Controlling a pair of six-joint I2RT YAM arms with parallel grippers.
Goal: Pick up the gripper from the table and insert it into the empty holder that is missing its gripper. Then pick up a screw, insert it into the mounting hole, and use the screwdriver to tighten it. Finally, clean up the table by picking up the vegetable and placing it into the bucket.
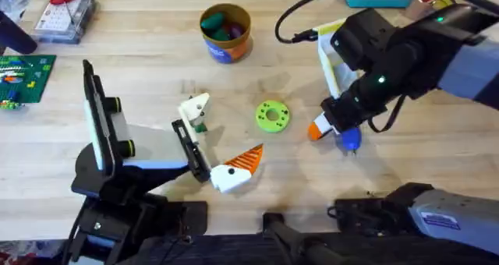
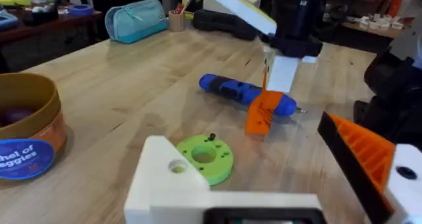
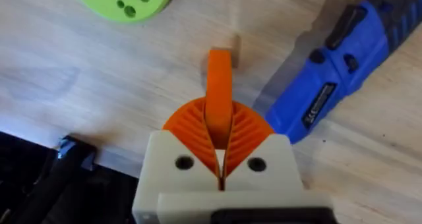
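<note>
Reading "veggies" on the bucket (image 2: pixel 26 141)

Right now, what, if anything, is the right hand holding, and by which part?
The right hand holds the orange gripper, pinched edge-on by one end between its ribbed pads; the other end sticks out beyond them.

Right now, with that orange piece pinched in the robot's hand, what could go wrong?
The right hand grips the orange wedge finger by a thin edge, so it might twist or slip. The blue screwdriver lies close beside it and could get nudged. The green disc sits on the way to the empty holder.
</note>
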